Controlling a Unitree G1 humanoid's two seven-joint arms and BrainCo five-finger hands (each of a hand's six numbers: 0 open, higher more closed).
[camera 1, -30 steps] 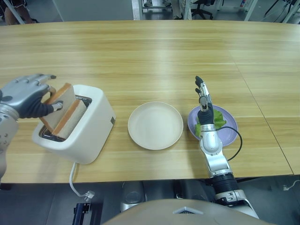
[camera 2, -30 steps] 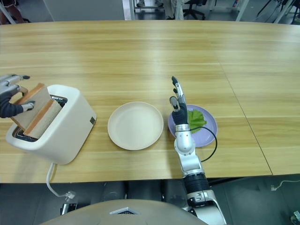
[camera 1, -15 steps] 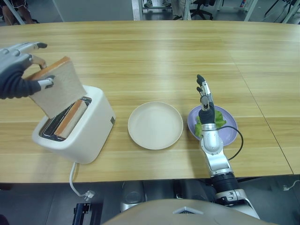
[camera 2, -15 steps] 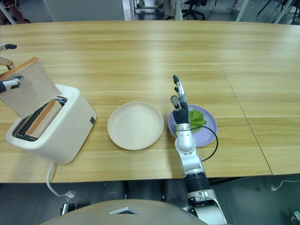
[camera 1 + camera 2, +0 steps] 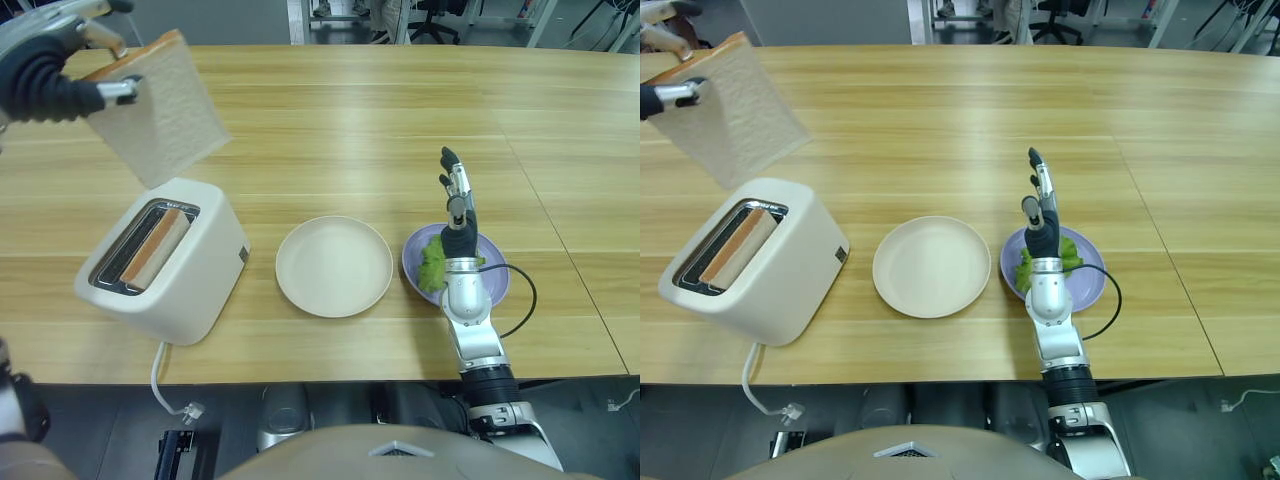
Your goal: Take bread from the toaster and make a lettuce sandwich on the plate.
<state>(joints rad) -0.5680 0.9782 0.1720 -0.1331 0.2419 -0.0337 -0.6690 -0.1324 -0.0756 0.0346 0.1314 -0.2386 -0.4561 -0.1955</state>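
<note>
My left hand is shut on a slice of bread, held in the air above the white toaster. A second slice sits in the toaster's slot. The cream plate lies bare at the table's middle front. To its right a lettuce leaf rests on a small purple plate. My right hand stands upright over the purple plate, fingers straight and holding nothing.
The toaster's cord hangs off the table's front edge. A black cable loops by my right forearm. The wide wooden table stretches back behind the plates; office chairs stand beyond its far edge.
My left hand pulled the bread slice up out of the toaster and lifted it well above. The right hand stayed over the purple plate. The view shifted slightly.
</note>
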